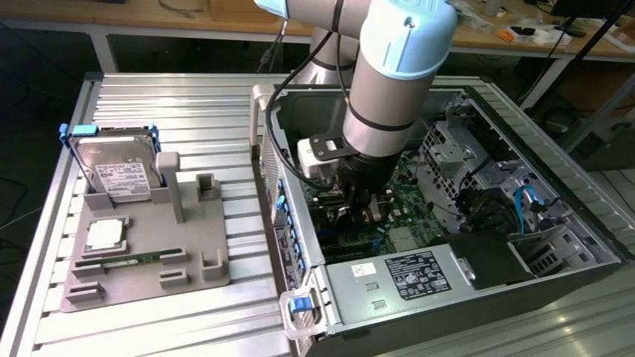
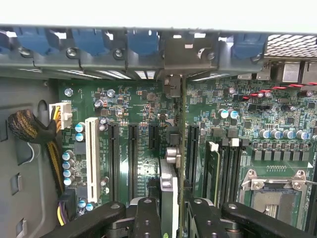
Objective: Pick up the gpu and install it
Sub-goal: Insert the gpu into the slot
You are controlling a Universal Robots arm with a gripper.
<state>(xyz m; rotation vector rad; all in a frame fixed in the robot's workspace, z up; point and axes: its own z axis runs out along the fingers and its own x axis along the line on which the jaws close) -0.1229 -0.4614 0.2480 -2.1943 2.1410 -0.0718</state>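
Green motherboard faces the gripper. Its fingers clamp the gpu, which stands upright, edge-on among the black slots, inside the case.

Silver-grey cylindrical metal robot arm, pale blue plastic joint cap, thin black cable looping alongside, white boxy wrist housing, matte black linked-bar gripper with round screw heads

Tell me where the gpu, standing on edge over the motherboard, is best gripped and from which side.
Grip the gpu by its free edge, pinching its flat faces, coming in through the open side of the computer case. It stands thin and square to the motherboard; the gripper holds it so.
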